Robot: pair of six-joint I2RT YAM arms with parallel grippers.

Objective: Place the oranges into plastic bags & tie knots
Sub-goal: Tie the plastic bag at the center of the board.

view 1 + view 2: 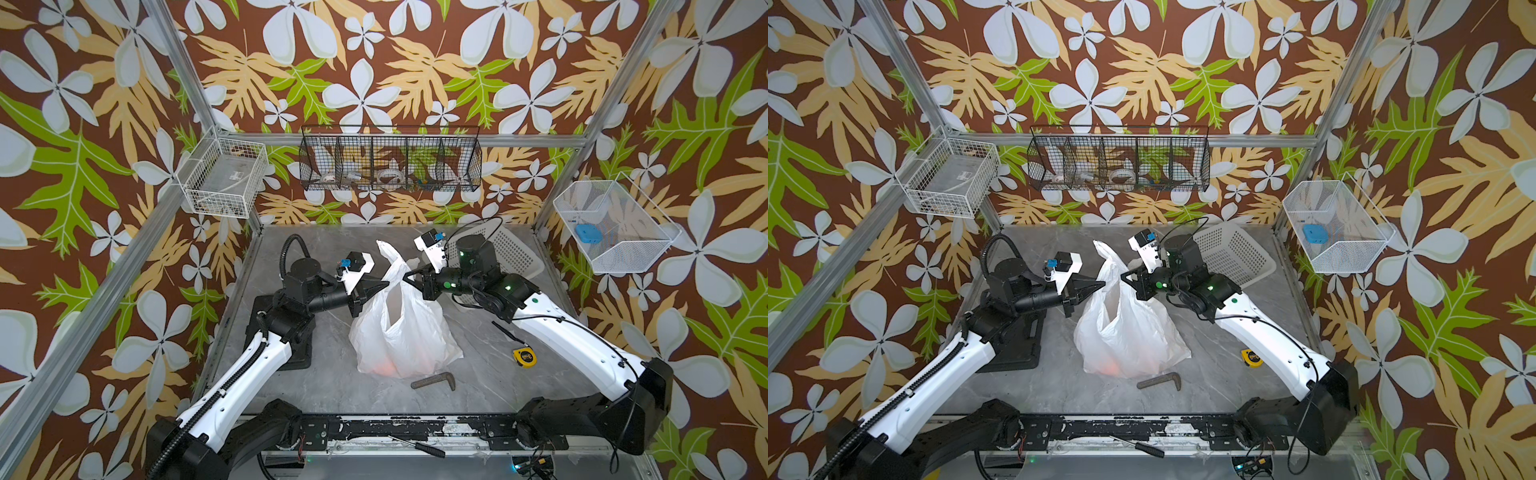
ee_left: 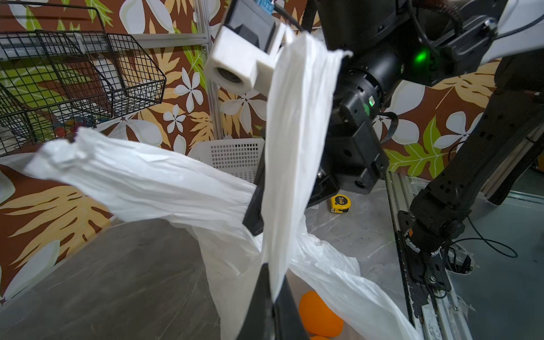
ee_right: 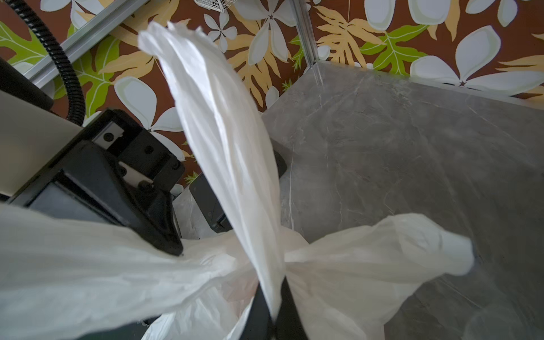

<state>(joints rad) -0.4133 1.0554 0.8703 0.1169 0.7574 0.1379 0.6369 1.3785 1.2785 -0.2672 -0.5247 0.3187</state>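
With the oranges (image 2: 321, 318) low inside the bag (image 1: 399, 332) on the desk (image 1: 311, 386), the left pincer (image 1: 384, 284) and right pincer (image 1: 409, 276) each clamp one of its handles (image 2: 294, 132) above the bag, crossed, seemingly to begin tying.

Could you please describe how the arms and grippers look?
Both arms have white shells over black joints. The left arm carries a ribbed black hose; the right arm has thin black cables and green lights. The left gripper and right gripper have black tapered fingers.
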